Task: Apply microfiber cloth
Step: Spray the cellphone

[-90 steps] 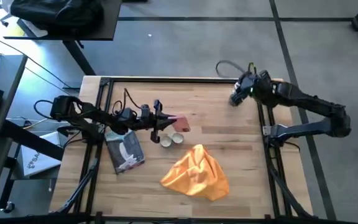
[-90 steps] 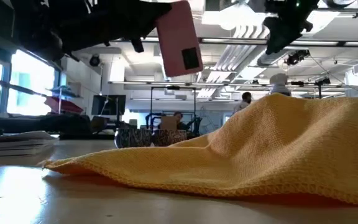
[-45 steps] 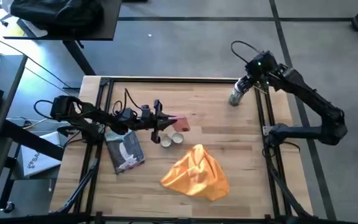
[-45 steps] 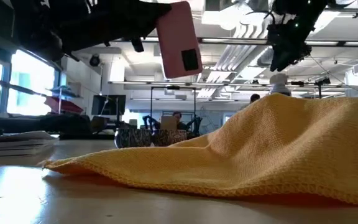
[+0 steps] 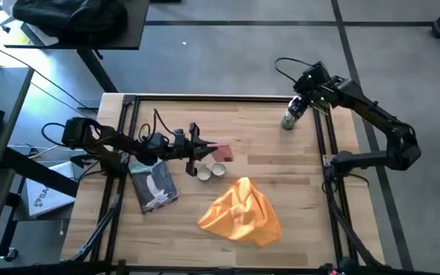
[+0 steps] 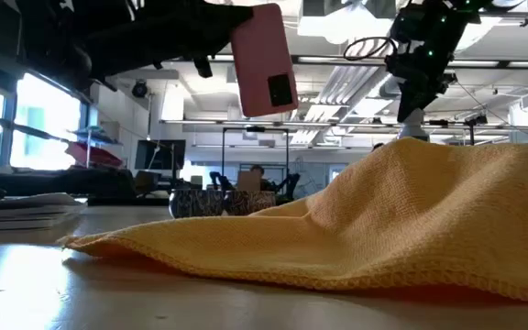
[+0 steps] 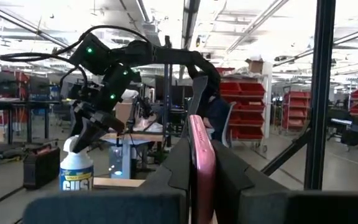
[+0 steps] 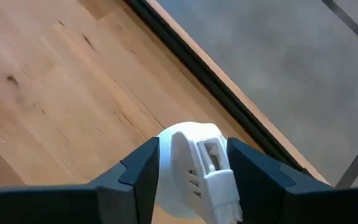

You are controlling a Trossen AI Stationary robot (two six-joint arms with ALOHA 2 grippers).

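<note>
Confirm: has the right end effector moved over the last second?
Yes. In the high view the right end effector has tilted and come down onto the spray bottle, fingers straddling its head.

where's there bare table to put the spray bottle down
Bare wood table runs between the spray bottle under the right gripper and the microfiber cloth; also along the far edge. It is crowded around the left gripper holding a pink phone, the two tins and the packet.

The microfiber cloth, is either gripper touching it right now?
No, the microfiber cloth lies crumpled and alone on the table's near side, with the left gripper holding a pink phone and the right gripper at a spray bottle.
</note>
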